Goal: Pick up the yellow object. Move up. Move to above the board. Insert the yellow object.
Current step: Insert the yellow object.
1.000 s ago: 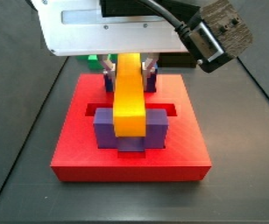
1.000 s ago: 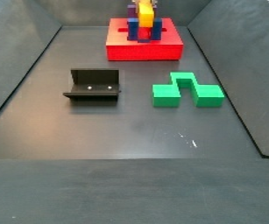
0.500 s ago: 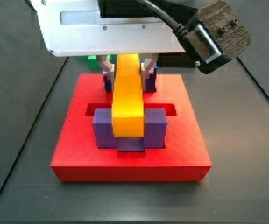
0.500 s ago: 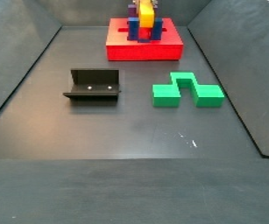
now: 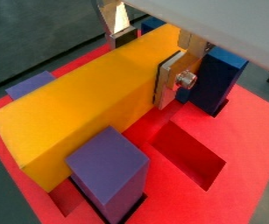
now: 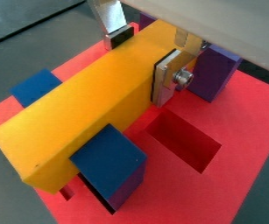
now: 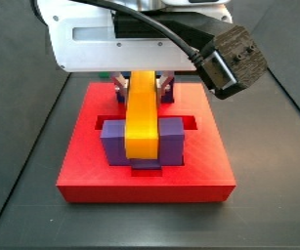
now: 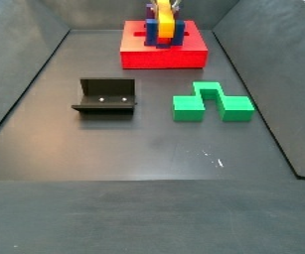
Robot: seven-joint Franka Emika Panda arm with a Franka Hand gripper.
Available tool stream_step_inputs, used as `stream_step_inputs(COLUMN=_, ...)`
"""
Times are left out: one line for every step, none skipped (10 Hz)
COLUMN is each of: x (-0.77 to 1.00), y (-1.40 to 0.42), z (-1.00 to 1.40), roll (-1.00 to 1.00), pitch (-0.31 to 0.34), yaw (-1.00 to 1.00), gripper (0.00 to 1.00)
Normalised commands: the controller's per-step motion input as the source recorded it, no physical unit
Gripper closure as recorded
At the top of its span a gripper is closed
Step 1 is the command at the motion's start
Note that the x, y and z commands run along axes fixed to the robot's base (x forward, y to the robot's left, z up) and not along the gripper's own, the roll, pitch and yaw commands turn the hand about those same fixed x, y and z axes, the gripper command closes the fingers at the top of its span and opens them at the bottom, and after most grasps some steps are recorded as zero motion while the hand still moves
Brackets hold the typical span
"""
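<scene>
The yellow object (image 5: 89, 101) (image 6: 89, 105) is a long orange-yellow bar lying level across the red board (image 5: 242, 140) (image 6: 244, 114). It is still high between the upright blue and purple posts (image 5: 107, 166) (image 6: 213, 74). My gripper (image 5: 146, 58) (image 6: 141, 58) is shut on the bar's middle, with a silver finger (image 6: 164, 74) flat against each long side. In a side view the gripper (image 7: 142, 86) hangs over the board (image 7: 146, 186) with the bar (image 7: 142, 117) between the near posts. Another side view shows the bar (image 8: 167, 18) and board (image 8: 164, 58) far away.
An open rectangular slot (image 5: 189, 153) in the board lies beside the bar. On the dark floor stand a green block (image 8: 211, 102) and the black fixture (image 8: 105, 96), both well away from the board. Grey walls ring the floor.
The gripper has come down with the yellow bar. The bar now sits lower between the posts than one second ago.
</scene>
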Motion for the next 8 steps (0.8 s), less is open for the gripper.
stream_step_inputs(x=0.11, y=-0.01, z=-0.17, roll=0.24, pitch=0.059, yaw=0.00, gripper=1.00)
stream_step_inputs(x=0.10, y=-0.02, z=-0.17, roll=0.25, pitch=0.063, yaw=0.00, gripper=1.00)
stream_step_inputs(x=0.09, y=-0.05, z=-0.21, roll=0.23, pitch=0.051, yaw=0.00, gripper=1.00)
stream_step_inputs(x=0.07, y=-0.07, z=-0.26, roll=0.16, pitch=0.004, yaw=0.00, gripper=1.00)
stream_step_inputs(x=0.03, y=-0.04, z=-0.28, roll=0.13, pitch=0.000, yaw=0.02, gripper=1.00)
stream_step_inputs(x=0.00, y=-0.01, z=-0.28, roll=0.11, pitch=0.000, yaw=0.03, gripper=1.00)
stream_step_inputs(x=0.00, y=0.00, z=-0.25, roll=0.07, pitch=0.000, yaw=0.04, gripper=1.00)
stream_step_inputs(x=0.00, y=0.00, z=-0.23, roll=0.06, pitch=0.000, yaw=0.05, gripper=1.00)
